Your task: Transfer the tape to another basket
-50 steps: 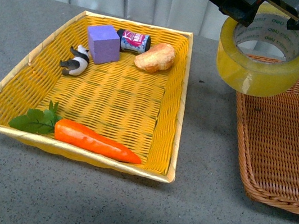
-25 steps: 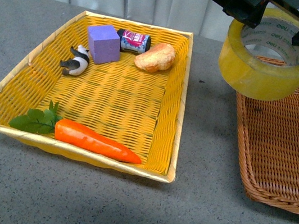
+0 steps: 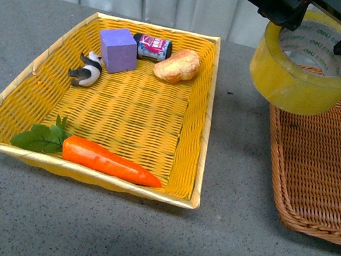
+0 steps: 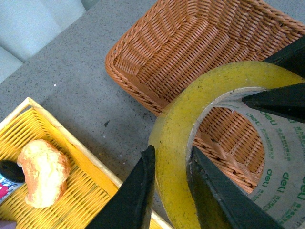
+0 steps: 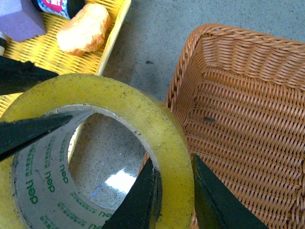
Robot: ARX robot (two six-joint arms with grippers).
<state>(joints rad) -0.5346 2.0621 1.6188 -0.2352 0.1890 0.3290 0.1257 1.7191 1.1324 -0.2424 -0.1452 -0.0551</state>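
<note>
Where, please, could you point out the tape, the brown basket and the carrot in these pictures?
tape (image 3: 293, 89), front view, on its yellow outer wall.
brown basket (image 3: 330, 179), front view, on its bare woven floor.
carrot (image 3: 110, 161), front view, on its orange body.

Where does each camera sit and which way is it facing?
Left wrist: on the left arm, looking down past the left gripper, clamping the tape, at the basket.
Right wrist: on the right arm, down past the right gripper at the same.
Front: on the robot's body, facing forward and down at the yellow tray; both grippers show.
Shared: all show tape and basket.
</note>
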